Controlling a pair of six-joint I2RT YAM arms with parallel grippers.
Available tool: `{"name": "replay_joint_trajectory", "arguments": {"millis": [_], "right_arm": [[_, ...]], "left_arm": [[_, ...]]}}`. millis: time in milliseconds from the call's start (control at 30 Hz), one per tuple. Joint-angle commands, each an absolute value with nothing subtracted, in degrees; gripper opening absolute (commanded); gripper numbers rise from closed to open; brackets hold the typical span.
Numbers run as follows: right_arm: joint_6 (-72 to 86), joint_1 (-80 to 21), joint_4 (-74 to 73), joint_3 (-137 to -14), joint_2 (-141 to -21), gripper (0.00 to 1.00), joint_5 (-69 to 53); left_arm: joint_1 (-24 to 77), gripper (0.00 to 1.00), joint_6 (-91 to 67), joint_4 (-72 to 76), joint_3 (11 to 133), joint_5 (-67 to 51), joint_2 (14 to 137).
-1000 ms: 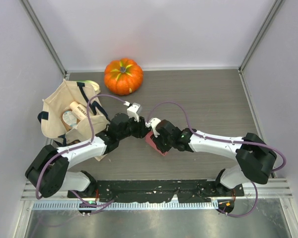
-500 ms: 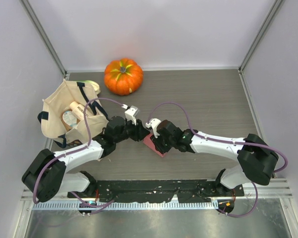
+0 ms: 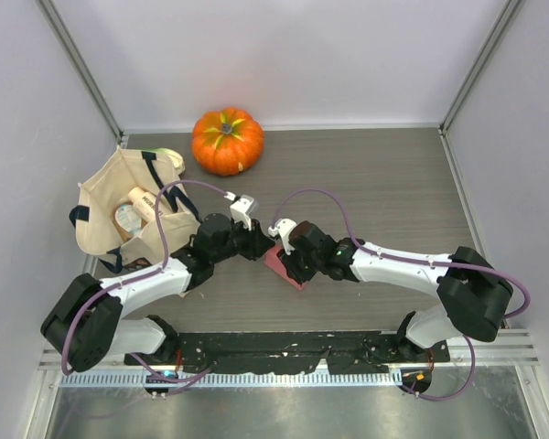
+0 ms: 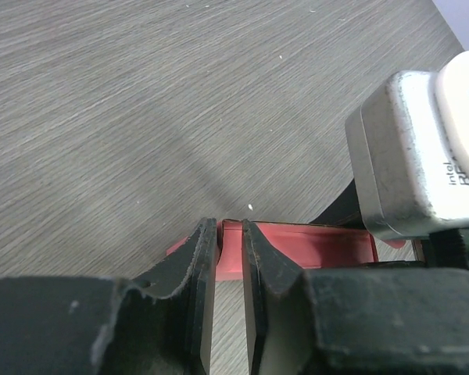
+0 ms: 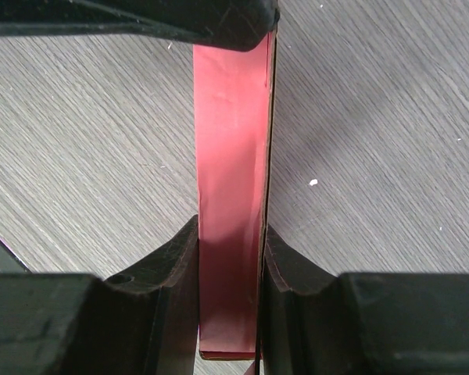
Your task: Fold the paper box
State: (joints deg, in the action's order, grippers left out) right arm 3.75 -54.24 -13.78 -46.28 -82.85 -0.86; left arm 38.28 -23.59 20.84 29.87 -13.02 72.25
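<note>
thin pink-red paper box (image 5: 228, 156), smooth creased card panel, standing on edge between right gripper (image 5: 230, 234) fingers, pinched on both faces, left gripper (image 4: 229, 238) fingers narrow, box end in their gap, clamped or not unclear, grey wood-grain table (image 4: 141, 94) under both
</note>
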Motion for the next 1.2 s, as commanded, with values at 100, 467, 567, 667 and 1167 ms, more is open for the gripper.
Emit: {"name": "replay_joint_trajectory", "arguments": {"millis": [100, 467, 567, 667, 1167], "right_arm": [[2.9, -54.1, -11.8, -47.7, -80.8, 0.3, -1.3], [2.5, -54.1, -11.2, -47.9, -81.8, 0.3, -1.4], [2.3, -54.1, -11.1, -48.3, -82.2, 0.3, -1.4], [2.3, -54.1, -11.1, -48.8, -82.6, 0.3, -1.3], [0.4, -54.1, -10.3, -49.1, -83.9, 0.35, 4.8]], "left_arm": [[39.1, 0.17, -22.5, 20.3, 31.6, -8.9, 73.3], [41.7, 0.11, -20.0, 22.1, 28.0, -2.4, 71.4], [42.2, 0.09, -19.1, 22.9, 27.4, -1.8, 71.2], [43.0, 0.08, -18.5, 23.6, 27.2, -1.0, 71.5], [44.7, 0.0, -16.5, 27.2, 21.9, 5.3, 70.3]]}}
